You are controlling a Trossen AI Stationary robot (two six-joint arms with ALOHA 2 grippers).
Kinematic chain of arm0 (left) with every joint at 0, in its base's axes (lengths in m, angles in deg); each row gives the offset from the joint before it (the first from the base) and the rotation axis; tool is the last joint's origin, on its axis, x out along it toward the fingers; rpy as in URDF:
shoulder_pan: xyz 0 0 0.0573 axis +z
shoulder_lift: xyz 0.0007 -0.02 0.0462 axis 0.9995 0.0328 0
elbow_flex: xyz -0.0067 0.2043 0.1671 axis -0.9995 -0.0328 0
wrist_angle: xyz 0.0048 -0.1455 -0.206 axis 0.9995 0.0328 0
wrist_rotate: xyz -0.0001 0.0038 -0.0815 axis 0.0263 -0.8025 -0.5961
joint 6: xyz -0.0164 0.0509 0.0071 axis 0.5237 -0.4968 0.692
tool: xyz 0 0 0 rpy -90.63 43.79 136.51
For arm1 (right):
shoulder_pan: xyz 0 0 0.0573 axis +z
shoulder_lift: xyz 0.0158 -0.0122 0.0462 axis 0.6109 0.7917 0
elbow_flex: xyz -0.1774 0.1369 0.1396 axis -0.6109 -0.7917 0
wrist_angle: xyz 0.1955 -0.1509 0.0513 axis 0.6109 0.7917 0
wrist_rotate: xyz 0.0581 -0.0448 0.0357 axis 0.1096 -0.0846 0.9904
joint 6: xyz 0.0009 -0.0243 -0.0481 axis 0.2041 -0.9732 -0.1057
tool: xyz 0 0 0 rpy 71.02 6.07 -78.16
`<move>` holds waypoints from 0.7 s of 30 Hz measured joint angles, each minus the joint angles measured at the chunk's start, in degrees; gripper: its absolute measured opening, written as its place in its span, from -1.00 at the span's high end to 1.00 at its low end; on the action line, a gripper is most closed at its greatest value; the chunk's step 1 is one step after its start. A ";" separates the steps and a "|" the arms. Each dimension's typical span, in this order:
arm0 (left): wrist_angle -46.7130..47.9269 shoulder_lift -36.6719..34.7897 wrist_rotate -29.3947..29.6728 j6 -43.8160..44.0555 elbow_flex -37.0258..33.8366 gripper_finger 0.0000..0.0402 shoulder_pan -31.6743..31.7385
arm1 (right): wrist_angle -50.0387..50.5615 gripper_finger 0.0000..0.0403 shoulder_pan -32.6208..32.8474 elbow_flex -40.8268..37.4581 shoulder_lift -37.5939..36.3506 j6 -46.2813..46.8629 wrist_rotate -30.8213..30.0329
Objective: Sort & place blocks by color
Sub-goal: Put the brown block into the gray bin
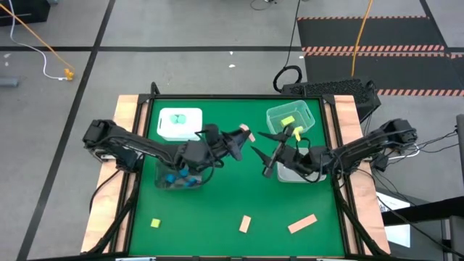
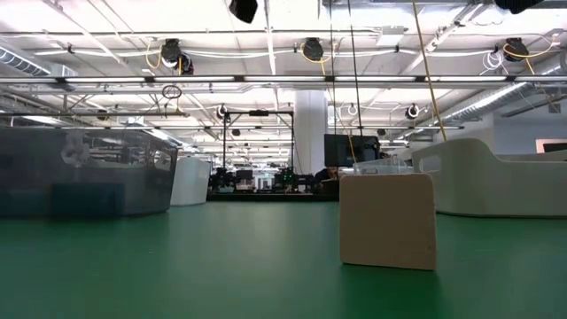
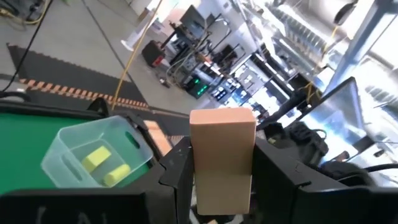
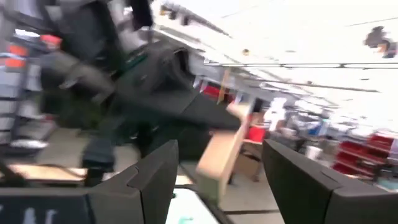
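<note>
- Two arms meet over the middle of the green surface (image 1: 217, 210), their tips close together and facing each other.
- Left pincer (image 1: 243, 138): pinching a tan block (image 3: 222, 158) between its fingers (image 3: 180, 171); the block is held up off the surface, its end sticking out past the fingertips.
- Right pincer (image 1: 270, 148): fingers (image 4: 155, 177) spread, nothing between them; the left arm's tan block shows just ahead of the gap, tilted.
- Clear tray (image 1: 291, 116) at the far right: two yellow-green blocks (image 1: 288, 121) inside.
- Tray under the left arm: blue blocks (image 1: 177, 177) inside.
- White tray (image 1: 179, 123) at the far left holds two pale teal-green pieces.
- Near edge of the surface: one small yellow-green cube (image 1: 155, 223), one tan cube (image 1: 245, 223), one tan bar (image 1: 302, 224), all apart from each other.
</note>
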 joint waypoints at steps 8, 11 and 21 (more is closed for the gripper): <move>-6.29 2.12 -1.08 -1.22 0.05 0.36 0.51 | -2.21 -0.04 -1.57 0.00 3.20 2.03 -1.15; -5.93 2.46 -1.54 -0.32 0.07 0.36 0.59 | -2.47 0.02 -1.92 0.00 3.84 3.66 -1.93; -5.70 3.10 -1.54 0.90 0.01 0.36 0.59 | -2.58 0.39 -2.01 0.00 3.95 3.37 -1.79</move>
